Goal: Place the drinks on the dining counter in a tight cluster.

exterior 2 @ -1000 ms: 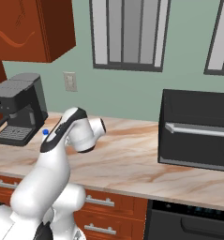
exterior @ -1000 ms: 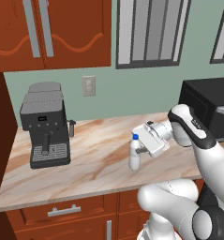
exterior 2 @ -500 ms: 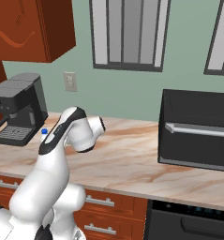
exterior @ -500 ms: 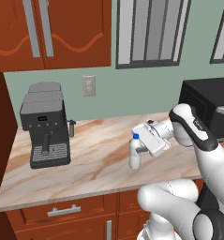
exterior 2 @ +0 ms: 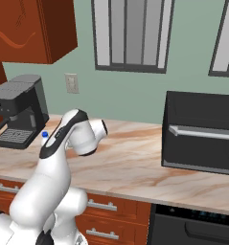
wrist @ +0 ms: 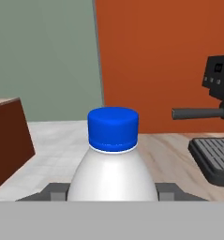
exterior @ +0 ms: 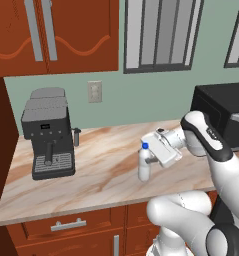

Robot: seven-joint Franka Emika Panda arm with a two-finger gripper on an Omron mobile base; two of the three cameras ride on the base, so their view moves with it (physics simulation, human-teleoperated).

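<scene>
1. Well, barely anything has shifted over the last second: the arm holds the same reach across the marble counter (exterior: 91, 165), and the white bottle (exterior: 144, 163) with its blue cap (wrist: 113, 127) is held in the same spot, upright and off the stone, lifted.

2. Look at the gripper (exterior: 150, 161): it sits right at the bottle's side, and from the hand view the bottle's shoulders swell up between the two finger tips (wrist: 57, 191), one on each side. The fingers are part-way closed around the bottle's body and hold it.

3. What that stillness means, as I read it: this is the carrying pose, squeeze settled, lift done. The task is at an early stage for this drink, since it is held at the kitchen worktop near the coffee machine (exterior: 47, 132), well away from any dining slab.

4. Next, I judge, comes the turn and drive away with the bottle held; a tall, smooth bottle could tip or slip if pulled sideways.

5. Writing? None legible. The bottle's white body is plain, no label visible. The coffee machine carries a small dark panel with tiny marks, too small to read. The black oven (exterior 2: 202, 134) on the counter shows no brand either.
</scene>
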